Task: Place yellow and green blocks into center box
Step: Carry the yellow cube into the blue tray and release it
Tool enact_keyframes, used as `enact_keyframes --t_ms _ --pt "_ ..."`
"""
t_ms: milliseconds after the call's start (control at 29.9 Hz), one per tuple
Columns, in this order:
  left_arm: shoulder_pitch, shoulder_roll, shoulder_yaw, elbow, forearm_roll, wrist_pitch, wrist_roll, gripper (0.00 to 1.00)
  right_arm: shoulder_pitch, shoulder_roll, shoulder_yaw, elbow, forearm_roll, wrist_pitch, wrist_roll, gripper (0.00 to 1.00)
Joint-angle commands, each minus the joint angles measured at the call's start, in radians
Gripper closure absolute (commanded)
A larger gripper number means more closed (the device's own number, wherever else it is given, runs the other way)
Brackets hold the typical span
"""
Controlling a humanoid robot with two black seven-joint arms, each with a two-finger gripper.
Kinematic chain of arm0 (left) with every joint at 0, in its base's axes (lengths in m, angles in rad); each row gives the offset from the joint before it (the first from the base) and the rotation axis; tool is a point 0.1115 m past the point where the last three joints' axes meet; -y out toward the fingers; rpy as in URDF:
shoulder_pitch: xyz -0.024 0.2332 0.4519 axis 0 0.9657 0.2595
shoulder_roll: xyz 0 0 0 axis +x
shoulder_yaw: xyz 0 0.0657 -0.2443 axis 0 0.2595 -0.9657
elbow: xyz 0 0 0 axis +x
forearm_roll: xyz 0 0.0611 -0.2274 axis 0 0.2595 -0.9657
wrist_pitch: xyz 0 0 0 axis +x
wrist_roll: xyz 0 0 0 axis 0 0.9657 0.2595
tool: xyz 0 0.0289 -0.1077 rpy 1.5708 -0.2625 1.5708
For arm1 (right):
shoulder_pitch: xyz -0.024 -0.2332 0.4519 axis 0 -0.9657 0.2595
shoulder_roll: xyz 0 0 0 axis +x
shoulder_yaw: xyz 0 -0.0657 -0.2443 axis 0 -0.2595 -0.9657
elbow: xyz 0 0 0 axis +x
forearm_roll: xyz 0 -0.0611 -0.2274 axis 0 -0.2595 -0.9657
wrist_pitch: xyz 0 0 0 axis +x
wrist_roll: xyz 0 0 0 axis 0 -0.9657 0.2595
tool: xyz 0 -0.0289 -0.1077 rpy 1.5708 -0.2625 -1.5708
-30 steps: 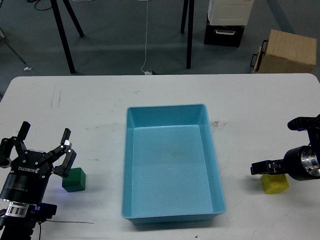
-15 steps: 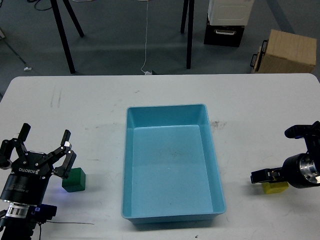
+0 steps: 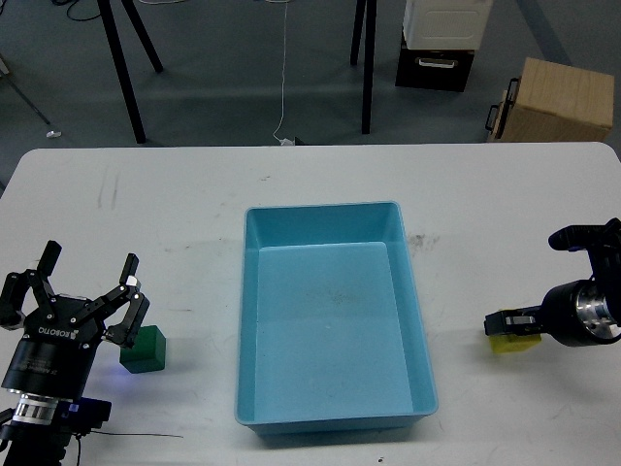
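Observation:
The green block (image 3: pixel 146 349) sits on the white table, left of the blue box (image 3: pixel 335 311). My left gripper (image 3: pixel 87 264) is open, and its right finger (image 3: pixel 131 311) is just above and left of the green block. The yellow block (image 3: pixel 506 341) is held just above the table right of the box, mostly hidden under the lower finger (image 3: pixel 509 320) of my right gripper (image 3: pixel 524 280). That gripper is closed on the block. The box is empty.
The table's (image 3: pixel 194 223) far edge runs along the top. Beyond it are black stand legs (image 3: pixel 126 68), a hanging white cable (image 3: pixel 283 78), a cardboard box (image 3: pixel 558 97) and a black-and-white case (image 3: pixel 439 44) on the floor.
The yellow block has shifted left and slightly up off the table in my right gripper's grip. The right gripper dipped, then rose. The left arm and green block have not moved.

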Motion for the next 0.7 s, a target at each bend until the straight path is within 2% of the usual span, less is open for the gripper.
enact_keyframes --t_ms 0,201,301,434,468,535,568,635,668 --pt "0.0 0.002 0.0 0.0 0.002 0.0 0.002 0.0 0.156 0.044 0.008 -0.004 0.188 0.008 0.001 0.99" --pt "-0.002 0.0 0.001 0.001 0.005 0.0 0.002 0.0 0.335 0.355 -0.067 -0.084 0.458 -0.004 0.006 0.98" --pt "0.0 0.0 0.0 0.015 0.011 0.0 0.002 0.0 0.346 0.543 -0.159 -0.158 0.477 -0.024 0.009 0.98" --pt "0.0 0.0 0.0 0.017 0.013 0.0 0.0 0.0 0.297 0.685 -0.231 -0.201 0.474 -0.087 0.009 0.92" --pt "0.0 0.002 0.0 0.015 0.013 0.0 0.0 0.0 0.275 0.711 -0.236 -0.218 0.474 -0.094 0.009 0.85" --pt "0.0 0.0 0.0 0.017 0.013 0.0 0.0 0.0 0.255 0.734 -0.237 -0.241 0.472 -0.096 0.009 0.6" --pt "0.0 0.0 0.0 0.017 0.013 0.0 0.0 0.0 0.254 0.736 -0.236 -0.245 0.472 -0.096 0.009 0.54" --pt "0.0 0.0 0.0 0.023 0.013 0.0 0.0 0.0 0.247 0.737 -0.236 -0.248 0.474 -0.103 0.011 0.31" --pt "0.0 0.0 0.0 0.026 0.013 0.0 0.0 0.0 0.246 0.737 -0.236 -0.247 0.475 -0.105 0.012 0.26"
